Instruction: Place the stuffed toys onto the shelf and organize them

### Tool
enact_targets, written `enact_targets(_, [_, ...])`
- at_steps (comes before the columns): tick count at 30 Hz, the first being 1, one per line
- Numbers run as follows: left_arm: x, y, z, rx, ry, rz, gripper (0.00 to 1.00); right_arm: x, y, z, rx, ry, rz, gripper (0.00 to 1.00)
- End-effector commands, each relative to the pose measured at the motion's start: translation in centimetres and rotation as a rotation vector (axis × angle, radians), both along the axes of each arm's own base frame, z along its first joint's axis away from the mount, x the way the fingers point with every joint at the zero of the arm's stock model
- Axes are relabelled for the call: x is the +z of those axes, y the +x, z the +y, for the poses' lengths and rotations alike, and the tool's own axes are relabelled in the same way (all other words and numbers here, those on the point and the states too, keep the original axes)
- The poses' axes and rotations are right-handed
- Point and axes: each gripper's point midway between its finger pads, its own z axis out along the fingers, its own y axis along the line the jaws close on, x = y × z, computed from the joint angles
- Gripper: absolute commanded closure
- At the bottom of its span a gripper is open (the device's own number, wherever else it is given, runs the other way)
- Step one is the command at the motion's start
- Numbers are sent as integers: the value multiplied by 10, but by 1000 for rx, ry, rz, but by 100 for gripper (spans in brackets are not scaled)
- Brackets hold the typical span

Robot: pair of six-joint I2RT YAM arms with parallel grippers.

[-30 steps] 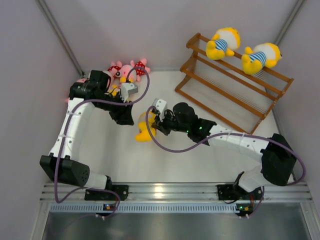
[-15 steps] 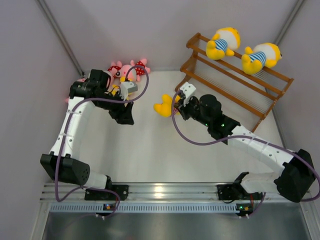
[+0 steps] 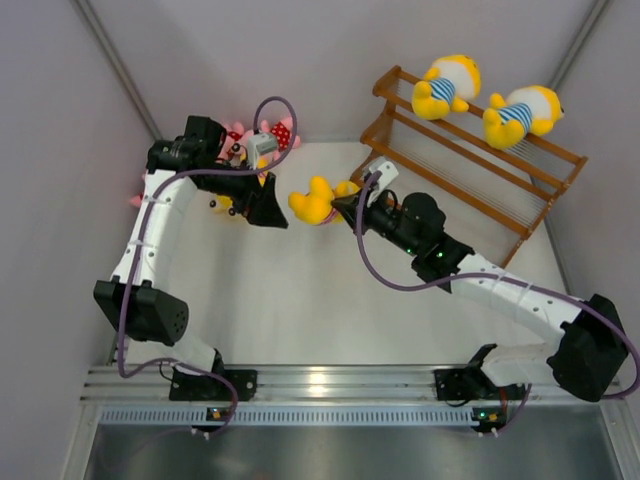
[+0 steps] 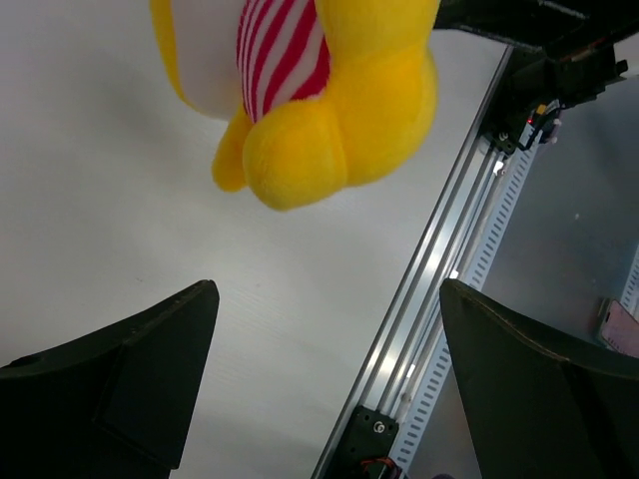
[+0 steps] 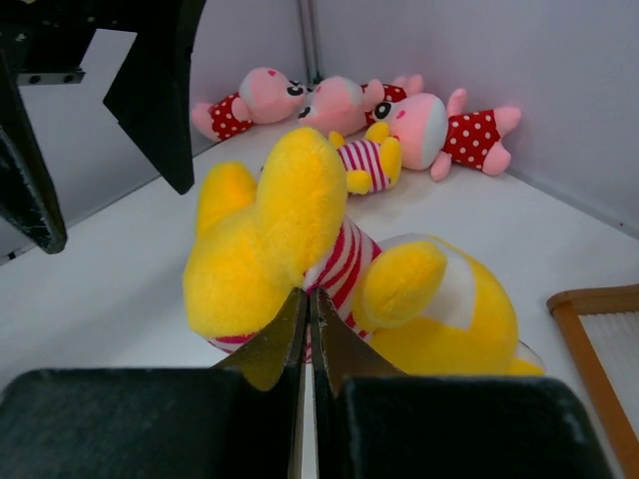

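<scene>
Seen from above, the shelf (image 3: pixel 455 178) stands at the far right of the white counter (image 3: pixel 300 300). Two blue-striped toys (image 3: pixel 445 85) lie on the shelf's top tier, and its lower tiers are bare.

Just left of the shelf, the right end effector (image 5: pixel 308 329) holds a yellow toy in a red-and-white shirt, the held toy (image 3: pixel 315 200), above the counter. Its fingers are pinched almost fully together on the shirt fabric.

Further left of the shelf, the left end effector (image 4: pixel 327 299) faces that toy with its fingers spread wide and nothing between them.

Well left of the shelf, in the far corner, three pink toys (image 5: pixel 339 100) in dotted outfits lie on the counter. A fourth yellow toy (image 5: pixel 364 165) lies just in front of them.

We judge that the step in hand is carrying the held toy to the shelf by way of the other arm. Next, the right arm would hold the toy out to the left end effector and, once that grips it, spread its fingers to let go.
</scene>
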Motion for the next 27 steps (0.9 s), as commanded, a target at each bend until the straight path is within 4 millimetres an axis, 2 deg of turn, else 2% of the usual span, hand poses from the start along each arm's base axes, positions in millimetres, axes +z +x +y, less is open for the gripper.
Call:
enact_targets(1, [22,14,-11,11,-81,-28,2,53,-15,23,84,138,-90,100])
enact_targets(3, [34,17,-15,-1,-111,-47,3,58,-20,27,109,161,-89,100])
enact_targets(6, [36,17,-18,-21,-134,-46,12,65,-24,30,127,180,-101,100])
enact_targets(7, [32,18,-18,-22,-131,-35,19,70,-27,30,133,190,-113,100])
enact_targets(10, [26,20,-19,-19,-124,-20,33,72,-31,32,158,193,-120,100])
enact_targets(11, [27,20,-19,-22,-129,-17,43,72,-33,34,167,189,-119,100])
enact_targets(14, [32,17,-23,-47,-160,-25,61,68,-34,35,177,181,-112,100])
enact_targets(15, [33,16,-23,-52,-165,-29,92,66,-34,35,179,177,-106,100])
enact_targets(16, [35,14,-24,-55,-166,-38,100,63,-36,37,194,168,-102,100])
enact_targets(17, [35,13,-24,-61,-166,-44,100,55,-38,38,207,137,-83,100])
enact_targets(18, [33,14,-22,-57,-150,-55,100,55,-40,39,222,117,-79,98])
enact_targets(19, [31,12,-20,-56,-135,-65,100,52,-40,37,221,82,-70,89])
enact_targets(20, [28,13,-18,-60,-113,-87,100,49,-40,35,216,51,-60,63])
enact_targets(21, [23,15,-14,-55,-80,-106,100,41,-41,31,217,-5,-24,50])
enact_targets(22, [24,12,-11,-59,-64,-132,100,44,-41,23,207,-31,-42,38])
enact_targets(23, [16,11,-9,-65,-46,-132,100,45,-41,19,205,-45,-42,23])
enact_targets(26, [7,5,-3,-125,3,-221,100,47,-50,10,282,-50,-4,3])
enact_targets(27, [6,2,-3,-136,10,-234,100,49,-47,8,308,-44,20,1])
